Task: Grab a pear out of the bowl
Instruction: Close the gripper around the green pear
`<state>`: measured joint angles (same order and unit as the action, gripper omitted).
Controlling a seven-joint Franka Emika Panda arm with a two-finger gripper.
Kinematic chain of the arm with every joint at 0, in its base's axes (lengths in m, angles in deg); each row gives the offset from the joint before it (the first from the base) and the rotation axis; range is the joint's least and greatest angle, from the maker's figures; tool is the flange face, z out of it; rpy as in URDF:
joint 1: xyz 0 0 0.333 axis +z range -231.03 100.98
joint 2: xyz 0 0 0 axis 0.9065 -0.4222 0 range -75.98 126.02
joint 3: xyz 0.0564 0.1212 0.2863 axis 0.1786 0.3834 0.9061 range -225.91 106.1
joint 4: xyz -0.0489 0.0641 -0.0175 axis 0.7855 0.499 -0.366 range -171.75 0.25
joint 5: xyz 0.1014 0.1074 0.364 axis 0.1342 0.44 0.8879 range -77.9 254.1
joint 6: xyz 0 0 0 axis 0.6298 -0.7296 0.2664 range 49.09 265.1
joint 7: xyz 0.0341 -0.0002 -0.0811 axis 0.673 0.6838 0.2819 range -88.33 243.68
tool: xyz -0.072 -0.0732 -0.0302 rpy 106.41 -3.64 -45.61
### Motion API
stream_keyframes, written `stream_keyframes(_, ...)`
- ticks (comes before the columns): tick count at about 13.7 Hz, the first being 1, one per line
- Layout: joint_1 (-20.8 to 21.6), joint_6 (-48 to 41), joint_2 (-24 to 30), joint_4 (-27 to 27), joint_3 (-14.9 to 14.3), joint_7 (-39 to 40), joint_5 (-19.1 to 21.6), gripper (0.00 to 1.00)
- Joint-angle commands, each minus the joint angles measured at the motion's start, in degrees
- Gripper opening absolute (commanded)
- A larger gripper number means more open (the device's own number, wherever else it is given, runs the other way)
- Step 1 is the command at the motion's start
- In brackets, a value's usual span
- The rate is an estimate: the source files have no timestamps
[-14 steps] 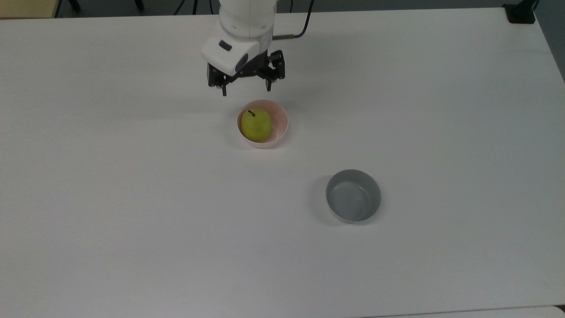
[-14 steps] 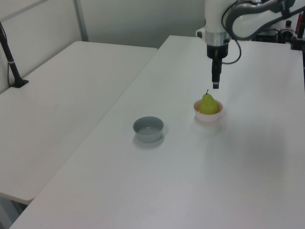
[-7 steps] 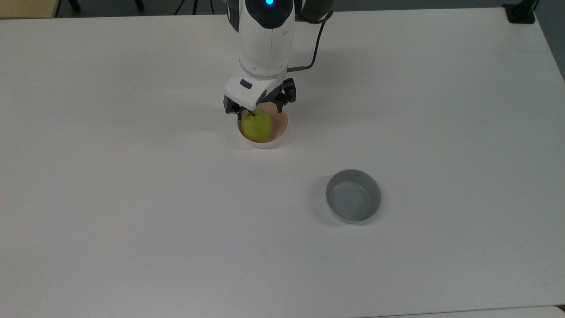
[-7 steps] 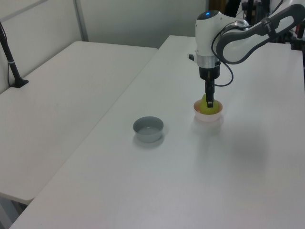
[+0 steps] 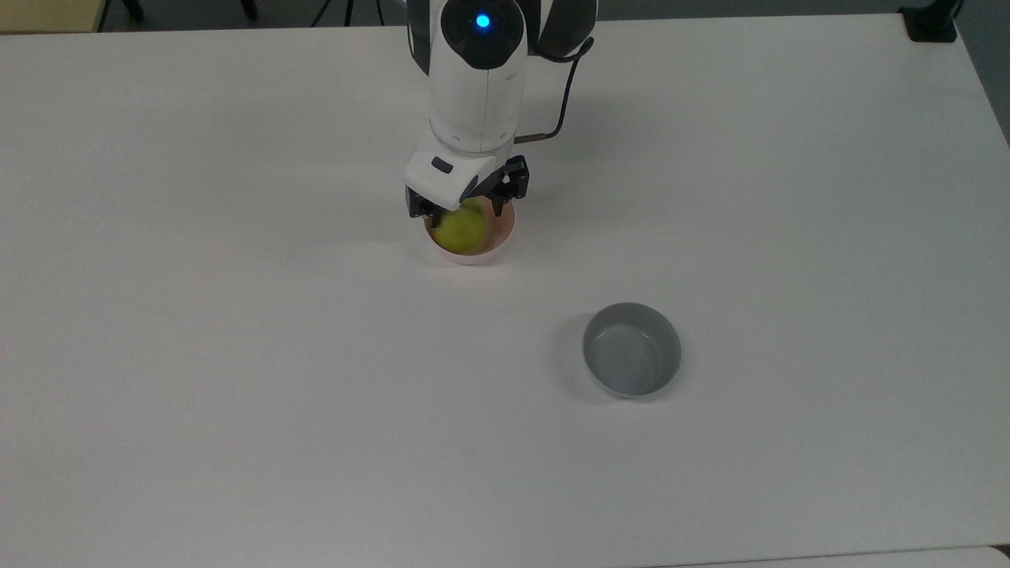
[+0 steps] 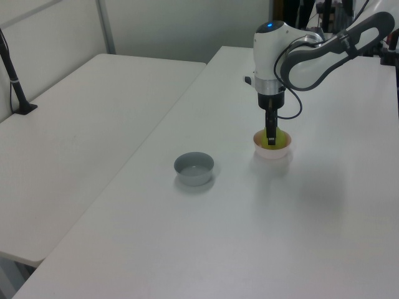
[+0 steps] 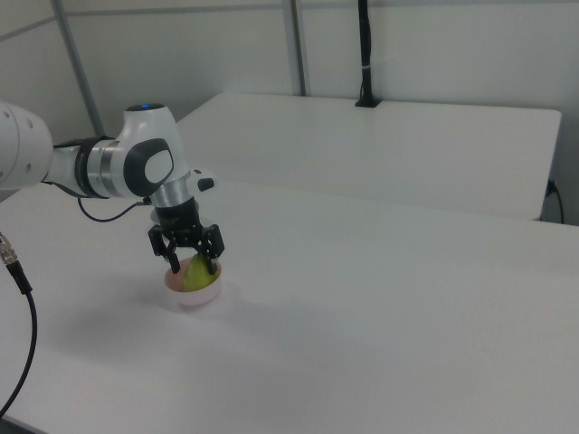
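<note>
Top view: your hand (image 5: 465, 211) points straight down from the white wrist, lowered into the pale pink bowl (image 5: 505, 237). The black fingers stand spread, one on either side of the pear (image 5: 460, 228), which sits inside the bowl directly beneath the hand; the upper part of the fruit is covered by the hand body. You cannot tell from here whether the fingers touch the fruit. A blue indicator light shows on the arm joint above the hand. The grey bowl (image 5: 632, 349) stands on the table (image 5: 237, 355) well apart from the hand, toward the top view's lower right.

Left view: your arm bends over from the left view's right, and the last link drops vertically to the hand (image 6: 271, 138). The hand appears edge-on as one narrow black bar, its tip down at the pear (image 6: 277, 141) within the bowl (image 6: 272, 151). The grey bowl (image 6: 194, 169) lies well apart from the hand, toward the left view's lower left.

Right view: your hand (image 7: 193, 266) hangs vertical, fingers wide apart, straddling the pear (image 7: 197, 275). The fingertips reach down to about the rim of the bowl (image 7: 192, 295). The pear rests in the bowl, between the fingers; contact cannot be confirmed.
</note>
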<state>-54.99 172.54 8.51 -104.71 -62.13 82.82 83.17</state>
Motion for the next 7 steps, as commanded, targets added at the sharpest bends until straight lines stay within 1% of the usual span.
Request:
stream_keyframes(1,0.60,1.48,-0.19,-0.46,-0.32,0.83,0.89,0.89)
stream_keyframes(3,1.13,1.57,-0.37,-0.46,-0.32,0.74,0.89,0.86)
stream_keyframes(4,1.13,1.57,-0.45,-0.46,-0.32,0.74,0.89,0.79)
stream_keyframes(5,1.13,1.57,-0.45,-0.46,-0.32,0.65,0.89,0.76)
stream_keyframes(7,1.13,1.57,-0.45,-0.46,-0.32,0.65,0.89,0.53)
